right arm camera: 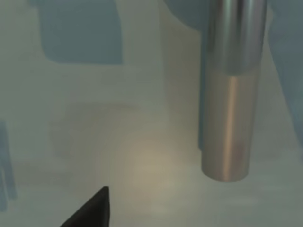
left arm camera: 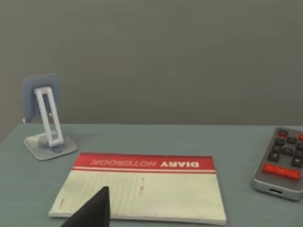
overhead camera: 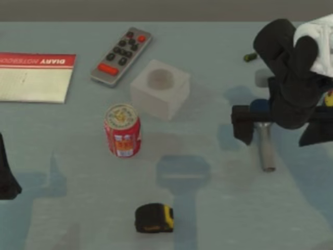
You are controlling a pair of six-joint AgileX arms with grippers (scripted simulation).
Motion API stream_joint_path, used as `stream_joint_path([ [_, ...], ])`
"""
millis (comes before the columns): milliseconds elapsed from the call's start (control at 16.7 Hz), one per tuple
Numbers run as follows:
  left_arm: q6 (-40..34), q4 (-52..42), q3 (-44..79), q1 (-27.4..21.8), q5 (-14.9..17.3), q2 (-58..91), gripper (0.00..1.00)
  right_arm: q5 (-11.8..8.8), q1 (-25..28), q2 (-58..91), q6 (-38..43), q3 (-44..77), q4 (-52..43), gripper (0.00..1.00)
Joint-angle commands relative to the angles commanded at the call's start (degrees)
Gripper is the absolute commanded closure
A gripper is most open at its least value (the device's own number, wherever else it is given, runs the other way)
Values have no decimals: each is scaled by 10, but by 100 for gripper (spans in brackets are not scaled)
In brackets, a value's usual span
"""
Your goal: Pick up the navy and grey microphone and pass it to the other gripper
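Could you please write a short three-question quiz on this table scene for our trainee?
1. True or false: the soda can stands upright.
2. Which gripper is over the microphone: A left, B right?
3. Fill in: the remote lies between the notebook and the white ____.

Key: 1 true; 2 B; 3 block.
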Motion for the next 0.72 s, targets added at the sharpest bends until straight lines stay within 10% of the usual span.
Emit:
stream_joint_path([
  [720,0,0,0,0,0,0,0,0,-4,99,-3,-78,179,0],
])
